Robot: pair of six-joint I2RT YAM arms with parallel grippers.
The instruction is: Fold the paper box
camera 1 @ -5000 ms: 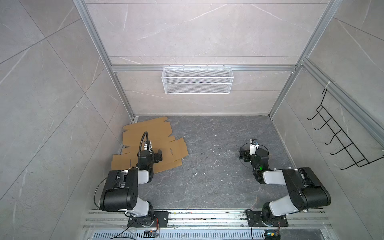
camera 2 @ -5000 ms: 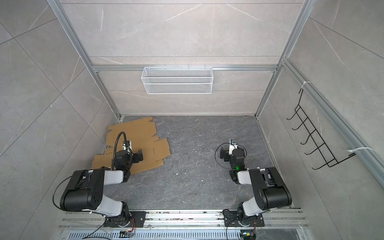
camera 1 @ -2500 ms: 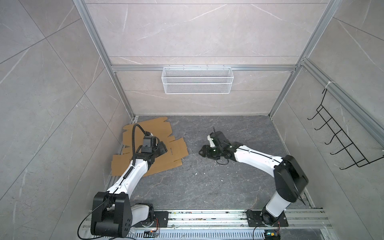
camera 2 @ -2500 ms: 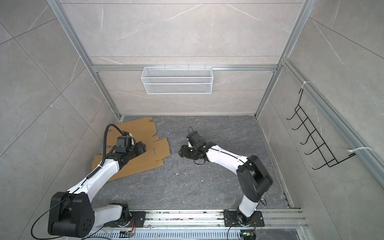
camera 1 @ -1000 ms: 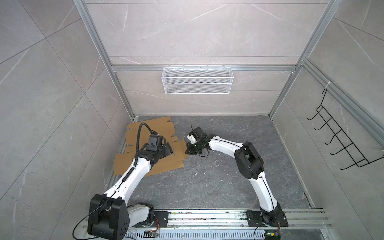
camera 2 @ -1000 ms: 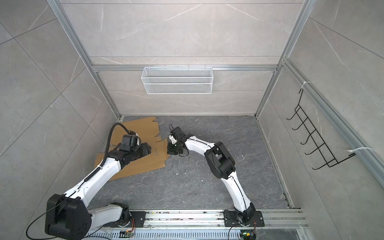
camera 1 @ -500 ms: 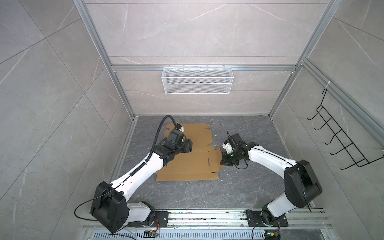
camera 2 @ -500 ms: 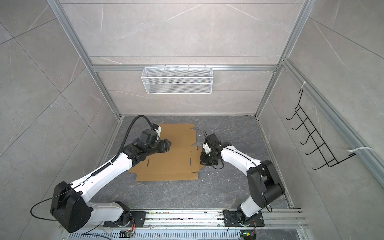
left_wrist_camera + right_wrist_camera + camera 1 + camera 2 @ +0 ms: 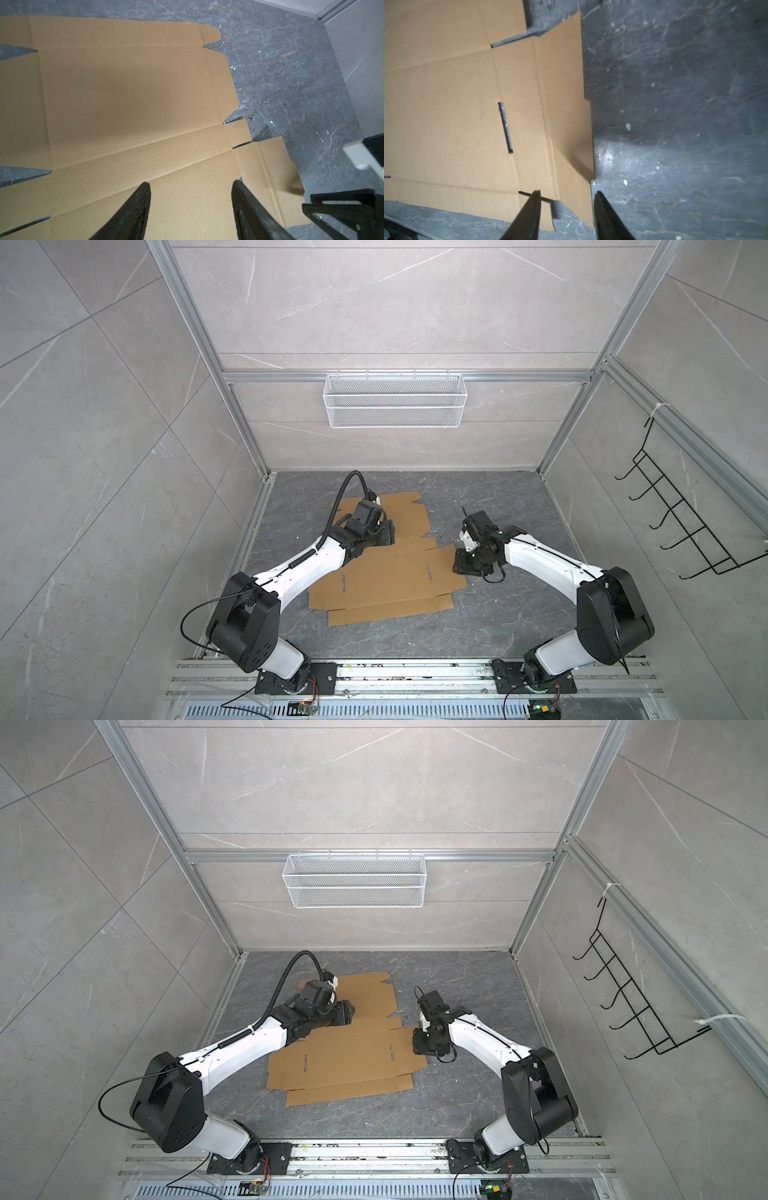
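Lying flat and unfolded on the dark stone floor [image 9: 498, 626], the paper box [image 9: 386, 576] is seen near the middle of the cell in both top views. The left gripper [image 9: 385, 533] is held low over the sheet, just toward 12 o'clock from its middle, and the right gripper [image 9: 424, 1046] is set at its 3 o'clock edge. From the left wrist, that gripper's black fingers [image 9: 141, 199] are shown spread apart above bare cardboard, with nothing held between them. From the right wrist, the other gripper's jaws are likewise shown apart, and the outer edge of the side flap [image 9: 566, 124] is seen in the gap; whether the cardboard is touched cannot be told.
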